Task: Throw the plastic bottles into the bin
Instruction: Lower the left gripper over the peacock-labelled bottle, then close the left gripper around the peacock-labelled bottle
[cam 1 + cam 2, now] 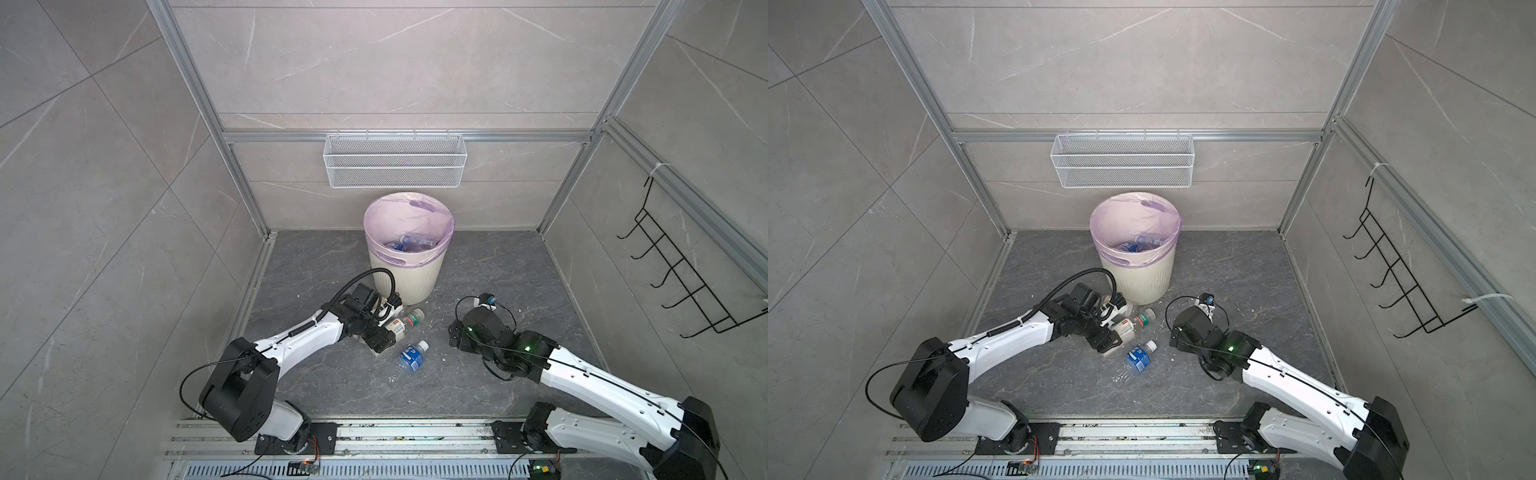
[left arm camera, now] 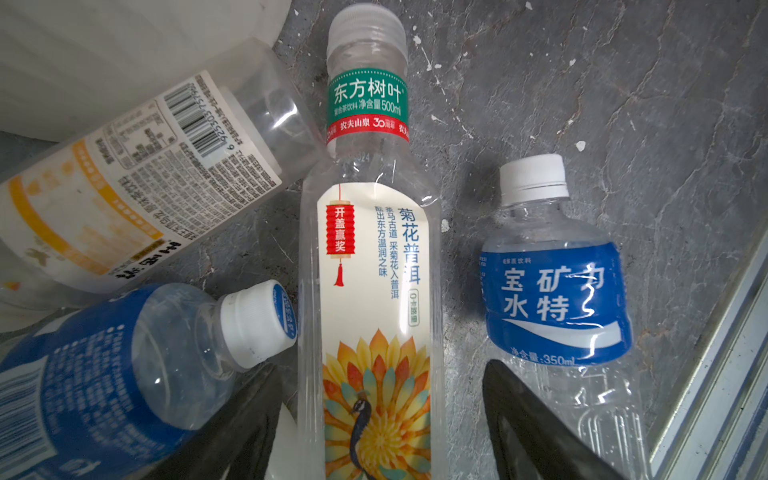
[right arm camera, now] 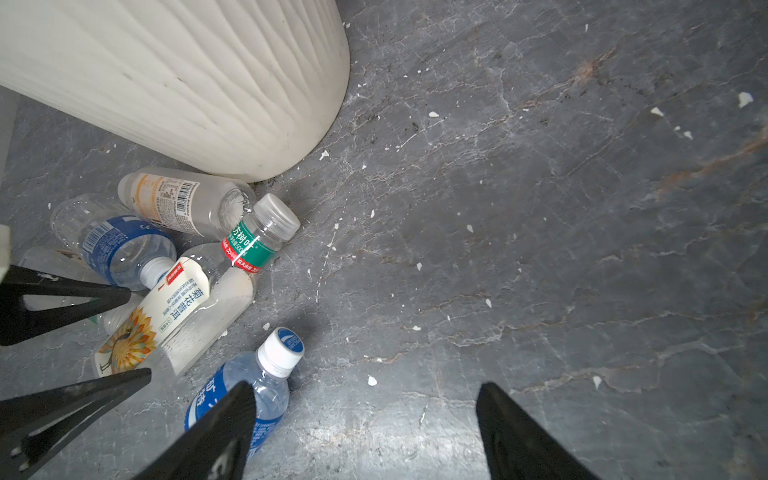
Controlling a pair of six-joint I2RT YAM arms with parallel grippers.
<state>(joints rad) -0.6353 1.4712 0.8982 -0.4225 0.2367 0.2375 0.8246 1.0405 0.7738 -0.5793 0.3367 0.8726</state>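
The bin stands at the back of the grey floor with a pink liner folded over its rim. Several plastic bottles lie in the bottom of it. A white mesh basket hangs on the wall above.

More bottles lie on the floor at the bin's foot, and my left gripper is down among them. Its jaws are spread, one finger on either side of the sunflower-label bottle. A gap shows on both sides, so I am not pinching it. That bottle lies flat, its cap pointing away from my wrist.

An orange-label bottle lies right at the bin's foot, and a blue-label bottle lies just outside one of my left fingers.

My right gripper hangs low with its jaws spread wide over the floor. The second blue-label bottle lies just outside them, and one finger crosses in front of its label.
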